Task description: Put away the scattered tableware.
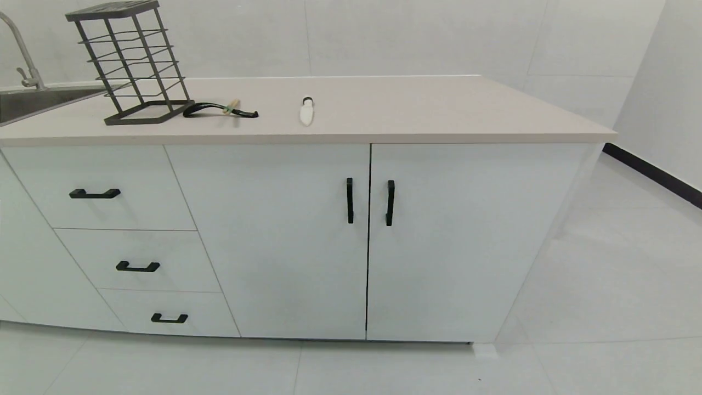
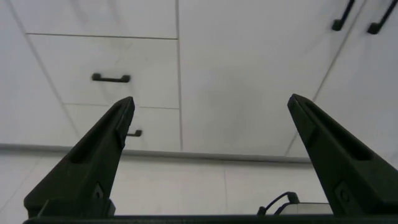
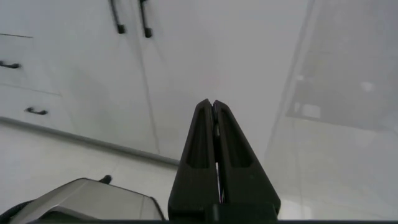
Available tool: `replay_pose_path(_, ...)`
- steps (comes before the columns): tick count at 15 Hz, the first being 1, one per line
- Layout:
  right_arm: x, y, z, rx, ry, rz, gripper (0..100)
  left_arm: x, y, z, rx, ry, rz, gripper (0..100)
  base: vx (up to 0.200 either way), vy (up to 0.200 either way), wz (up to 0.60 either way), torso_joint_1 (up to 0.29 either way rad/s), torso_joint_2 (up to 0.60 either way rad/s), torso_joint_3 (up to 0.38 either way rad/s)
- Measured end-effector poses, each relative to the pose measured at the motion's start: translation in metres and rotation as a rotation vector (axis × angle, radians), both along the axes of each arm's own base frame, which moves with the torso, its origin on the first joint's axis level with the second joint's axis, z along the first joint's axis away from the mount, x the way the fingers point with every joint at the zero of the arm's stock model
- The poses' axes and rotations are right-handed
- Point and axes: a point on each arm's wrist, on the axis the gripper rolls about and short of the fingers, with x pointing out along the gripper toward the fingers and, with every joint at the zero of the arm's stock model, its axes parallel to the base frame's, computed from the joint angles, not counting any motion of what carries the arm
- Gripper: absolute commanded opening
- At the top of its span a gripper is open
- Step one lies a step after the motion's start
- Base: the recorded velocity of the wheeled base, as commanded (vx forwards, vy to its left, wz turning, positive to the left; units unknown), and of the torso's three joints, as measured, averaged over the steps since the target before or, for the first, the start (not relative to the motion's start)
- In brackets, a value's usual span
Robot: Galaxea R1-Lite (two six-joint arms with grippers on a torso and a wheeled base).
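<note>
Floor (image 1: 603,274): pale tiles, spreading wide past the cabinet's right end as far as a wall with a dark skirting strip.
Cabinet (image 1: 274,241): white front with two tall doors in the middle, their black upright handles (image 1: 369,202) side by side, all shut.
Drawers (image 1: 126,258): three stacked at the left of the doors, each with a black bar handle, all shut.
Countertop (image 1: 439,109): beige slab with a straight front edge and a square right corner. Plain surface runs from the white utensil to the right edge.
Rack (image 1: 137,60): tall black wire frame, tilted in view, standing at the left of the counter beside the sink (image 1: 33,101).
Black utensil (image 1: 219,109): curved and dark, lying flat just beside the rack's base. A short pale piece lies across it.
White utensil (image 1: 306,112): small, with a dark tip toward the wall, lying alone mid-counter, apart from the black one.
Left gripper (image 2: 211,102): jaws spread wide and holding nothing, facing the lower drawers.
Right gripper (image 3: 213,106): jaws pressed together with nothing between, facing the cabinet doors.
</note>
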Motion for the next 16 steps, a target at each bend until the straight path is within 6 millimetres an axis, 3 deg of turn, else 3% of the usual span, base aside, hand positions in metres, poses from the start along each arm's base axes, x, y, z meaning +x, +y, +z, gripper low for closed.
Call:
replay_pose_path(5,-0.0005,0.0,0.0017,0.011,-0.002,0.001,0,0.0,0.0001,-0.0001,-0.006,0.001,0.001,100,0.0,0.0,0.48,0.003,0.0,0.002)
replay_pose_path(7,-0.0003,-0.0002,0.0011,0.009,0.001,-0.007,0,0.0,0.0001,-0.0002,-0.003,0.001,0.006,100,0.2,0.2,0.6,0.005,0.0,0.005)
replay_pose_path(10,-0.0003,-0.0001,0.001,0.008,0.001,-0.003,0,0.0,0.0001,-0.0001,0.0,0.001,0.006,100,0.2,0.2,0.0,0.004,0.0,0.004)
replay_pose_path(16,-0.0003,0.0,0.001,0.007,0.002,0.0,0,0.0,0.0001,-0.0002,0.007,0.002,0.005,100,0.2,0.0,0.0,0.002,0.0,0.006)
